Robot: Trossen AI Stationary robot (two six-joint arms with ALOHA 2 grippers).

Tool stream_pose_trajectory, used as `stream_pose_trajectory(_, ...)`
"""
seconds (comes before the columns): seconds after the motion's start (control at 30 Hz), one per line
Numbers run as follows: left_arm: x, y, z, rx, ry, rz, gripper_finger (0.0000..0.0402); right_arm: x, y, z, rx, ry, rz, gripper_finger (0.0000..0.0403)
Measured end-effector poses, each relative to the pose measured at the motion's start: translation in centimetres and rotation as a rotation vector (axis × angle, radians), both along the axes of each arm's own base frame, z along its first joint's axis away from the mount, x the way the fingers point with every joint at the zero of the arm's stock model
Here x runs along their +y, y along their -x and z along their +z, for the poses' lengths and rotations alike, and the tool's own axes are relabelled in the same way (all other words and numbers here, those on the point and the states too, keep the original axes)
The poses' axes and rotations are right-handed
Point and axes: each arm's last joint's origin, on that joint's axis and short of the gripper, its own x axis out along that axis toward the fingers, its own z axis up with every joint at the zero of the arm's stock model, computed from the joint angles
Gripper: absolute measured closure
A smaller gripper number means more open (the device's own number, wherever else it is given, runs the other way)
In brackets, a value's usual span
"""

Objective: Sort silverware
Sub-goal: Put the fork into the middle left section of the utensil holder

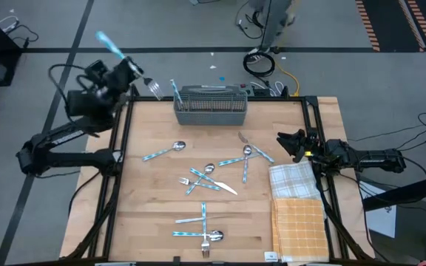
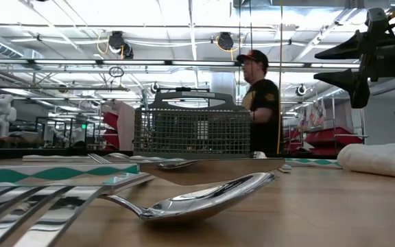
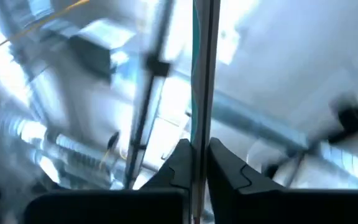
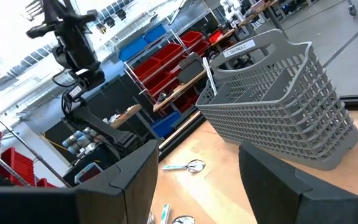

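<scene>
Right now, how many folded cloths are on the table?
2, along the right edge: a white-grey checked cloth, and an orange checked cloth adjoining it at the corner.

My left gripper (image 1: 128, 70): raised beyond the table's (image 1: 154, 214) far left corner, fork (image 1: 124, 59) clamped between its fingers. Basket (image 1: 211, 106): to its right, at the far edge. Loose silverware (image 1: 198, 177): nearer, mid-table. My right gripper (image 1: 291, 142): right edge, cloths (image 1: 298, 203) just nearer.
</scene>
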Motion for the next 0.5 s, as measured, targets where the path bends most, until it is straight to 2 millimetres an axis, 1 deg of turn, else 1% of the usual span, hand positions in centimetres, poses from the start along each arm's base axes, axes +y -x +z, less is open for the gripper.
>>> stream_pose_trajectory(0.03,0.1,-0.3,-0.2,0.016,-0.077,0.064,0.0378,0.0,0.0,0.0,0.000,0.000,0.000,0.0193)
stream_pose_trajectory(0.17,0.8,-2.0,-1.2,0.146,-0.247,0.353,0.0378,0.0,0.0,0.0,-0.006,-0.013,0.001,0.0193)
stream_pose_trajectory(0.23,1.0,-2.7,-1.7,0.220,-0.287,0.546,0.0378,0.0,0.0,0.0,-0.009,-0.019,0.003,0.0193)
stream_pose_trajectory(0.3,1.1,-3.4,-1.6,0.326,-0.295,0.750,0.0378,0.0,0.0,0.0,-0.018,-0.038,0.005,0.0193)
stream_pose_trajectory(0.37,1.3,-4.1,-1.4,0.493,-0.321,0.979,0.0378,0.0,0.0,0.0,-0.025,-0.054,0.007,0.0193)
stream_pose_trajectory(0.5,1.6,-5.7,-0.3,0.887,-0.430,1.441,0.0378,0.0,0.0,0.0,-0.029,-0.063,0.008,0.0193)
